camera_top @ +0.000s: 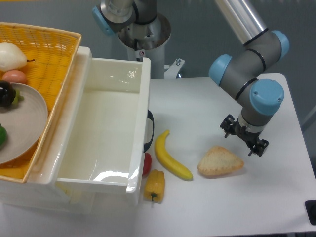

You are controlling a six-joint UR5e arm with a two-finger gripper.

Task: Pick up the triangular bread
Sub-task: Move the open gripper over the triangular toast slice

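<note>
The triangular bread [220,162] lies flat on the white table, a golden-tan wedge with a paler speckled top, right of the banana. My gripper [243,139] hangs just above and behind the bread's far right edge, pointing down. The two dark fingers show below the wrist, spread apart, so it is open. Nothing appears to be held.
A yellow banana [170,157] and a small yellow pepper [154,185] lie left of the bread. A white bin [139,128] stands at the left, with a red item [147,164] against its side. A yellow basket [44,44] with a grey plate [24,123] and produce sits far left.
</note>
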